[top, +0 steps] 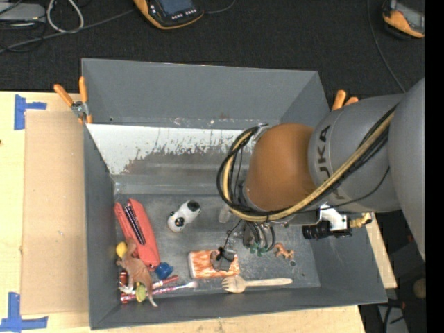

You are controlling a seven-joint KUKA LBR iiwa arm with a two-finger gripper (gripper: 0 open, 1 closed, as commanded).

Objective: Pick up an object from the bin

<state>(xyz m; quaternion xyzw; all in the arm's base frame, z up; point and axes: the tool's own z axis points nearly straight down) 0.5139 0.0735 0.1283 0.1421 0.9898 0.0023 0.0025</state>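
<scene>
My gripper (232, 250) hung over an orange-white block (208, 263) nr the bin's (201, 103) front edge.
Couldn't tell my grip state; wooden fork (258, 282) just beside, open floor behind.

The rounded orange-brown wrist cover (277, 165) and its looped black cables (232, 179) hid part of the grey metal bin's (201, 96) floor. We could not identify the small brown item (282, 252) below them, nor separate the tangled coloured toys (139, 279) in the front-left corner.
</scene>
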